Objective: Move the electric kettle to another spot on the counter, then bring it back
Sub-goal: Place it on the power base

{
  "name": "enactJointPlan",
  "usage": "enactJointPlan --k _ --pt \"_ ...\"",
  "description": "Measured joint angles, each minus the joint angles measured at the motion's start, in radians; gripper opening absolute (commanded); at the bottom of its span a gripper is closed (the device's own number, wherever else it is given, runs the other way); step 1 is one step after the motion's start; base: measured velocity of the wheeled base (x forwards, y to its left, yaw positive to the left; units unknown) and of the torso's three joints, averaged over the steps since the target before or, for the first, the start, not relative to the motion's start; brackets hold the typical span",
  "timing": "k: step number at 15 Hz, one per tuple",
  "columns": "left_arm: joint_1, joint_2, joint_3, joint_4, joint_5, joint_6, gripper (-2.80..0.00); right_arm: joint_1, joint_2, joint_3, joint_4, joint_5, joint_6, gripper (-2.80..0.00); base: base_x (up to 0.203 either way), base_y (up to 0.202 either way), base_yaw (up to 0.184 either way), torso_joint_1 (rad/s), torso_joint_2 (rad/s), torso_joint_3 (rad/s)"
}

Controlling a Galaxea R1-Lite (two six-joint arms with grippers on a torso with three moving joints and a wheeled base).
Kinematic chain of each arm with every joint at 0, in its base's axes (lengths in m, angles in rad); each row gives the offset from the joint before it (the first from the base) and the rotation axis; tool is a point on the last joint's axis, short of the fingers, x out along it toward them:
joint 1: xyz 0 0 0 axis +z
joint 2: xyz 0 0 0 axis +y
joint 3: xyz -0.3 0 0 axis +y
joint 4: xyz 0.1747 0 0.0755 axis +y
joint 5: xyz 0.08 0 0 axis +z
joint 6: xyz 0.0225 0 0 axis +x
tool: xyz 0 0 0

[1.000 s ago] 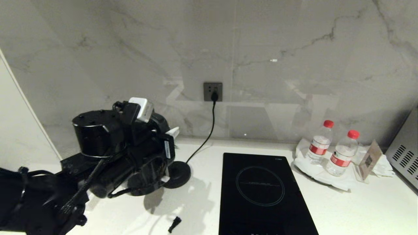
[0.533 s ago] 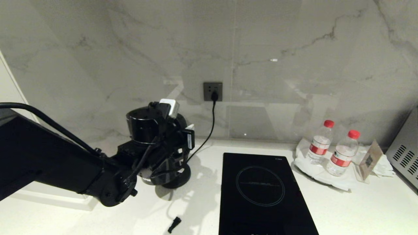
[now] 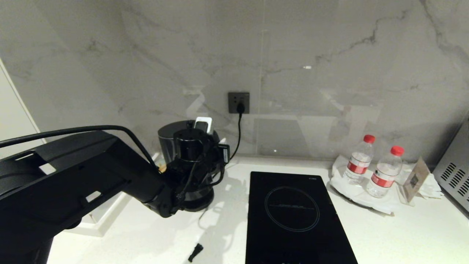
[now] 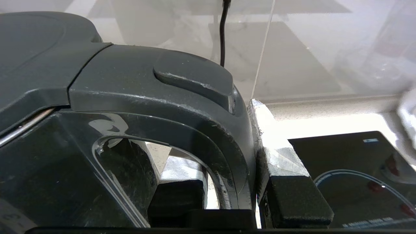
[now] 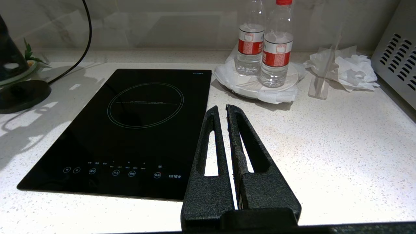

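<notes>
Not much readable text here. The hob [image 5: 130,130] carries "C21EW" printed in white at its front edge, right of the row of small round touch icons; the tiny captions above those icons are too small to make out. There's also a small blue brand mark at the hob's far right corner, but the letters can't be made out for sure. In the head view that same mark is just a pale smudge on the hob [image 3: 296,216]. The two bottles [image 5: 265,48] have red and white labels with print on them, none of it legible. The small stand-up card [image 3: 414,179] shows a dark square, unreadable.
</notes>
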Motion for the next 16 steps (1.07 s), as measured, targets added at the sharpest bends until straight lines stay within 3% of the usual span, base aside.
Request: enactJointPlan --k 11,16 --pt "-0.002 0.139 -0.065 -0.010 0.001 -0.001 -2.80 0.000 0.000 0.000 0.000 0.000 0.000 -2.80 0.000 0.000 0.000 0.000 0.00 0.000" --pt "-0.002 0.200 -0.100 -0.013 0.043 0.000 -2.80 0.000 0.000 0.000 0.000 0.000 0.000 -2.80 0.000 0.000 0.000 0.000 0.00 0.000"
